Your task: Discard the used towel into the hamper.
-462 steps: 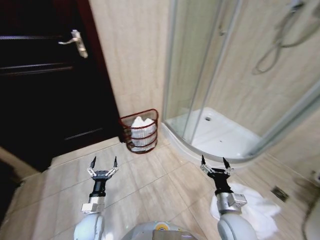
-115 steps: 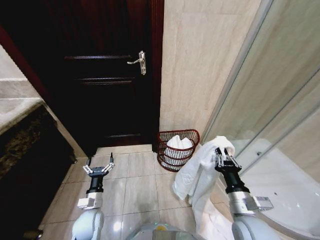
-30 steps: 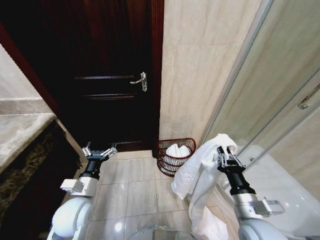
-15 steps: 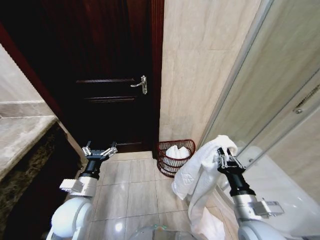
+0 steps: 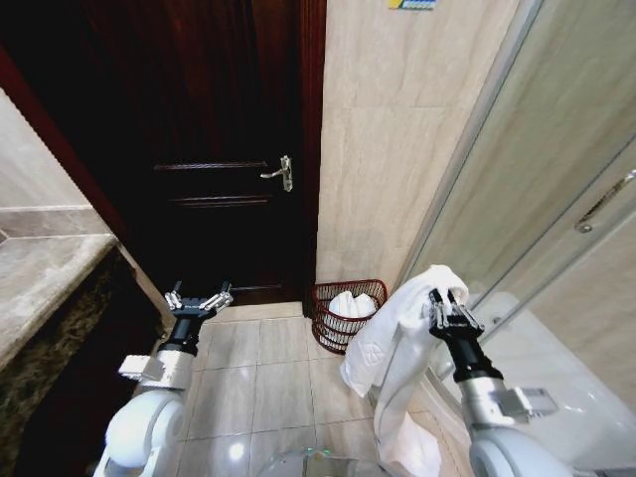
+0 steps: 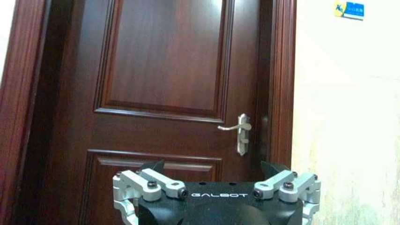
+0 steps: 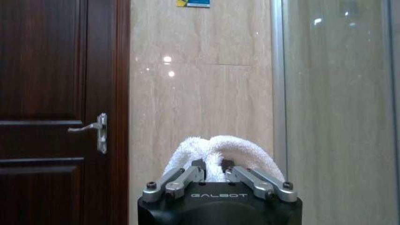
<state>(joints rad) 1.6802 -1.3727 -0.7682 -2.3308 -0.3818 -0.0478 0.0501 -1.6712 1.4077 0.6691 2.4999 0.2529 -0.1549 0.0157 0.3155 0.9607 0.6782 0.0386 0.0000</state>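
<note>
Right gripper (image 5: 445,304) clamped on white towel (image 5: 393,348) hanging beneath it, hamper (image 5: 347,314) ahead to its left, left gripper (image 5: 198,300) spread wide, empty

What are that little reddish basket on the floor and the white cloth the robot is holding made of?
The small round reddish-brown basket looks like open wire weave, probably coated metal: you can see through its thin strands. The white cloth clamped in the right gripper looks like soft terry towelling, hanging in thick, limp folds with a fuzzy surface.

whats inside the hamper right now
The hamper, on the floor by the wall, already holds white towels bunched inside it. Anything beneath them is covered. The used towel hangs outside it, clamped in the right gripper; the left gripper is open.
</note>
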